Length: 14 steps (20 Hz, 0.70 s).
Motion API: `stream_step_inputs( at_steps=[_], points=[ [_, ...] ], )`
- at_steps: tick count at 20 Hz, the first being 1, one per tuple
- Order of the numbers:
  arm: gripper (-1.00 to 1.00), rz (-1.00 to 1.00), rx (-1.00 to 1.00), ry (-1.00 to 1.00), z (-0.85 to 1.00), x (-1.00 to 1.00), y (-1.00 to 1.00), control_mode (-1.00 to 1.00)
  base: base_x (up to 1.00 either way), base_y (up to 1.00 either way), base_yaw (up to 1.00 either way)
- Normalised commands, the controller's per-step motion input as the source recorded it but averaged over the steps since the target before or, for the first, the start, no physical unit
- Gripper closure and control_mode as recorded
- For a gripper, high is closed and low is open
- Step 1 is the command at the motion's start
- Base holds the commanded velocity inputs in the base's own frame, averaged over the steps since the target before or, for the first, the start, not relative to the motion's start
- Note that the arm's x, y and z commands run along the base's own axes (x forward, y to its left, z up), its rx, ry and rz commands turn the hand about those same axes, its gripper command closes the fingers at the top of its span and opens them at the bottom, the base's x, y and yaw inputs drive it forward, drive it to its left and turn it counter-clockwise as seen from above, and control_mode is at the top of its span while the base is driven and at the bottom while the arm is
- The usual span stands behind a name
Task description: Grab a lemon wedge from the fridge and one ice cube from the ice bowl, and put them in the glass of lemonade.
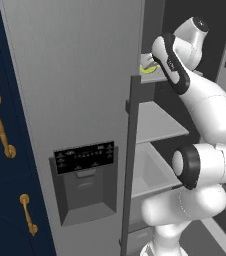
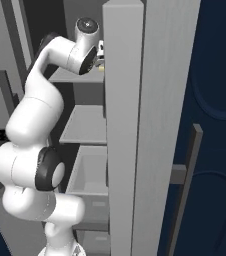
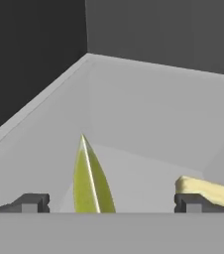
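The fridge (image 1: 75,75) stands with its right door swung open, and my arm reaches onto an upper shelf (image 1: 155,77). There the lemon wedge (image 3: 90,181), a thin yellow-green sliver standing on edge, lies on the grey shelf floor between my spread fingertips. My gripper (image 3: 111,203) is open around it, with clear gaps on both sides. From the left base view the wedge (image 1: 148,69) shows as a yellow-green rim under the gripper (image 1: 147,62). The ice bowl, the ice cube and the glass of lemonade are out of view.
A pale yellow item (image 3: 208,191) lies on the shelf just beyond my right fingertip (image 3: 191,202). The open fridge door (image 2: 125,125) stands close on the arm's right. Lower shelves (image 1: 157,122) and a drawer (image 1: 147,172) sit below. Navy cabinets with brass handles (image 1: 0,125) flank the fridge.
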Motion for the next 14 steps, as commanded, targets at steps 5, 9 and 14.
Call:
stream_step_inputs(
  at_steps=[5,9,14],
  points=[
    [-1.0,0.14,0.0,0.07,-0.09,0.0,0.29,-1.0,0.0,0.0,0.0],
    [-1.0,0.02,0.0,0.06,-0.15,0.05,0.0,-1.0,0.0,0.0,0.0],
    [-1.0,0.0,0.0,0.07,0.0,0.0,0.05,-1.0,0.0,0.0,0.0]
  ],
)
